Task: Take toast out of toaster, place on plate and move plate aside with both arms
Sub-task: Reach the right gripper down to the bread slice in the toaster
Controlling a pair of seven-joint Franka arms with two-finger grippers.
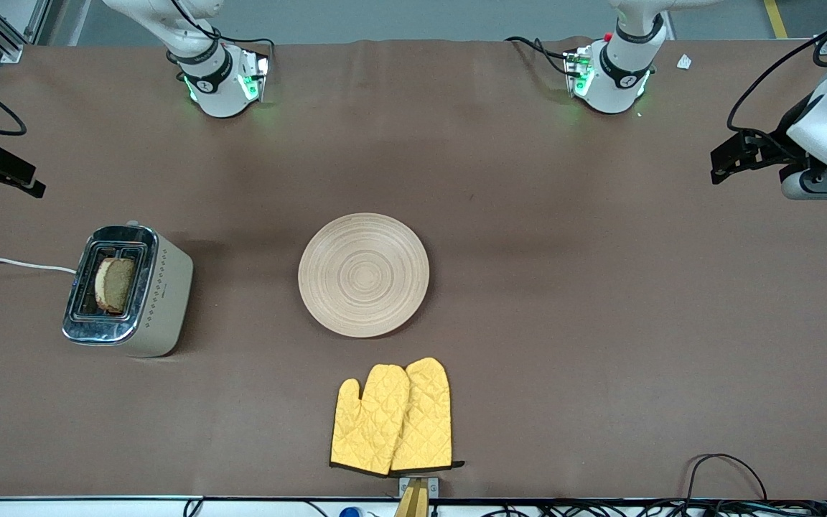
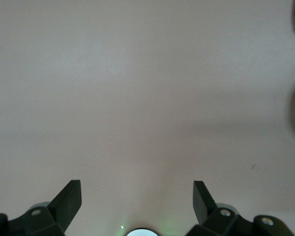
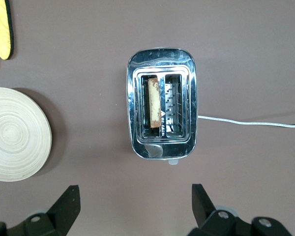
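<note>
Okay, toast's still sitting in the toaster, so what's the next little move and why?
Probably lower the right hand, open and above the toaster, toward the toast standing in one slot. The plate lies bare mid-table, and the left hand is open over bare table, waiting.

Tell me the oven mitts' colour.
Yellow quilted oven mitts with dark cuff trim; clearest in front view.

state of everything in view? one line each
toast: upright in one toaster slot, not yet pulled
toaster: upright at the right arm's end, other slot empty
plate: flat mid-table, nothing on it
oven mitts: flat, overlapping, nearer the front camera than the plate
left gripper: open, over bare table
right gripper: open, above the toaster
</note>
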